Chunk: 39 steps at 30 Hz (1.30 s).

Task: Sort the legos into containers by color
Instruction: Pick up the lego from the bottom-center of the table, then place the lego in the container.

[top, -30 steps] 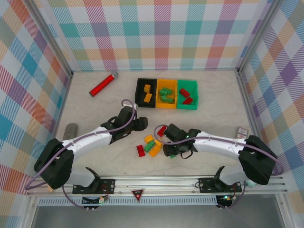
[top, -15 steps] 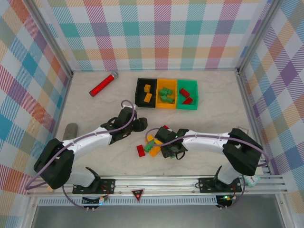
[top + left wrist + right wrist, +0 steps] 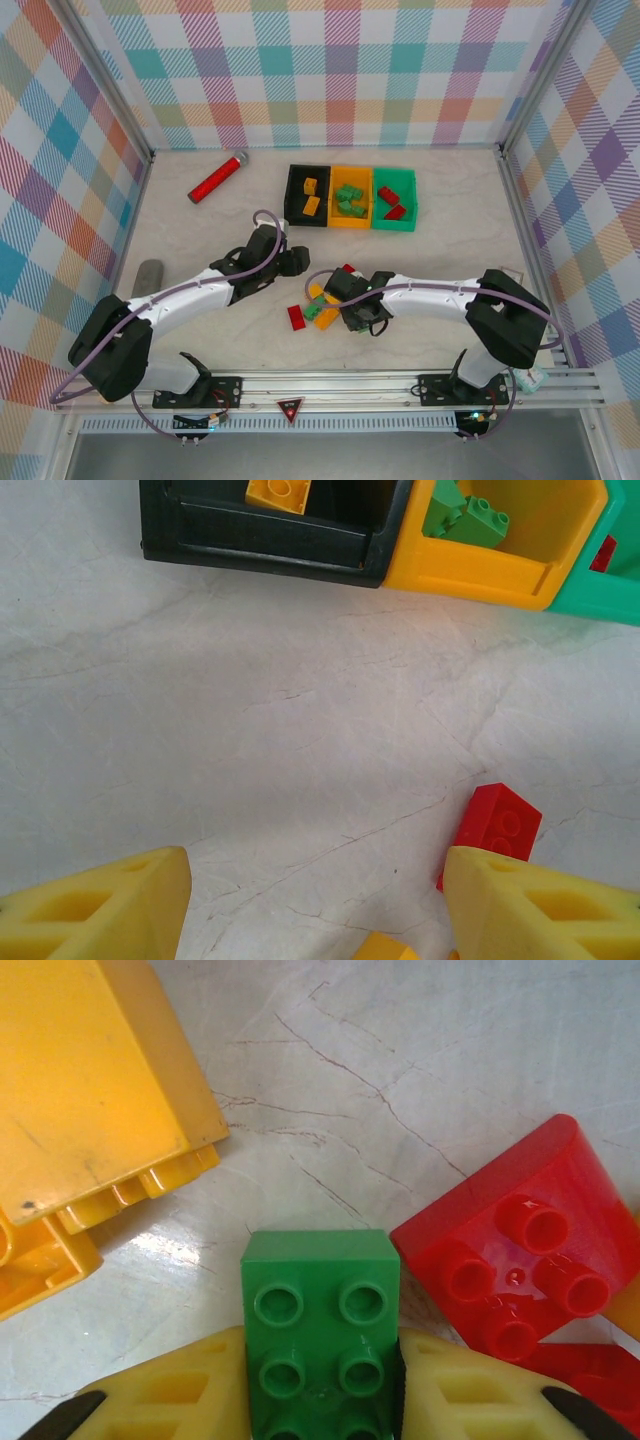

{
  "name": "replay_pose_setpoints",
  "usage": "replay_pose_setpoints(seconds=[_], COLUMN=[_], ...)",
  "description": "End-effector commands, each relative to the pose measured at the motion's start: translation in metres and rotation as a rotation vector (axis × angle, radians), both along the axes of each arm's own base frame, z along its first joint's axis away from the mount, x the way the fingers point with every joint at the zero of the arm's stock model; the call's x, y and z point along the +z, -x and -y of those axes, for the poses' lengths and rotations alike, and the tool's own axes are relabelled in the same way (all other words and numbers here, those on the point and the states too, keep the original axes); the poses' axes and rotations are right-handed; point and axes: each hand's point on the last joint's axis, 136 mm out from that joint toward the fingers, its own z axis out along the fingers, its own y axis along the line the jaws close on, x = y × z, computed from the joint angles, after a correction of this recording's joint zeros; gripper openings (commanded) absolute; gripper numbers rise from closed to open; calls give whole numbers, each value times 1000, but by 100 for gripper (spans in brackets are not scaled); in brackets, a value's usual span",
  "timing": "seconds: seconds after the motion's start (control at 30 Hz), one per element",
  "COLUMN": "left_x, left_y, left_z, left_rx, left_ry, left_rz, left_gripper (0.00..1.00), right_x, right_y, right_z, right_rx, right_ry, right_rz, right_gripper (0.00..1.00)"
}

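Overhead first. Shows three joined bins far across the table (image 3: 200, 235): black bin (image 3: 305, 221) with orange bricks, yellow bin (image 3: 351, 224) with green ones, green bin (image 3: 394, 227) with red ones. Suggests one colour to a bin, though not the bin's own colour. Leaves a loose pile (image 3: 300, 317) of red, green and orange bricks at the near middle, between the two arms. Puts the right gripper (image 3: 335, 308) down in that pile, likely for a pick. Puts the left gripper (image 3: 296, 262) just beyond it, toward the bins, probably parked clear of the pick. Includes a red cylinder (image 3: 218, 177) far left, no part of the sort. Left wrist next. Shows yellow fingers (image 3: 100, 905) spread wide with only bare marble between, so open and empty, hanging above the table. Looks past a red brick (image 3: 497, 825) by the right finger toward the black and yellow bins along the top edge. Right wrist last. Shows both fingers (image 3: 170, 1400) pressed flush against the sides of a green brick (image 3: 320, 1330), studs up, seemingly not yet lifted: clamped on it. Places it beside an orange brick (image 3: 90, 1090) to the left, apart, and a red neighbour (image 3: 510, 1260) on the right, touching or nearly so; cannot tell which. Calls for a straight lift, to spare that neighbour a nudge, then a carry to the yellow bin, going by the scheme above.
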Motion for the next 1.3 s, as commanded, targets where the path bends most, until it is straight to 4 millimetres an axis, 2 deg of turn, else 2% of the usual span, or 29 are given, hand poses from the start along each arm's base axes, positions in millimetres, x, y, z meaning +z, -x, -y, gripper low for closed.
replay_pose_setpoints(seconds=[0.0,0.2,0.33,0.47,0.67,0.83,1.03,1.17,1.27], left_x=[4,4,4,2,-1,-1,-4,-11,-16], left_y=[2,6,11,19,36,51,72,89,98], left_z=[-4,-5,-4,-3,0,8,23,30,29], left_rx=[11,8,-5,-24,-74,-140,-249,-311,-326], left_ry=[-2,8,22,37,58,75,74,46,30], left_rz=[15,8,-4,-21,-45,-55,-85,-111,-124], left_gripper=[68,68,68,68,68,67,66,65,65], right_x=[16,54,76,95,120,132,125,119,121], right_y=[-6,-26,-47,-79,-141,-194,-252,-284,-303], right_z=[-12,-26,-32,-34,-30,-26,-26,-24,-23], right_rx=[-10,2,-5,-30,-91,-127,-149,-162,-166], right_ry=[-54,-135,-195,-255,-332,-379,-351,-327,-326], right_rz=[35,152,209,250,301,333,342,345,353], right_gripper=[34,34,34,35,35,35,35,36,42])
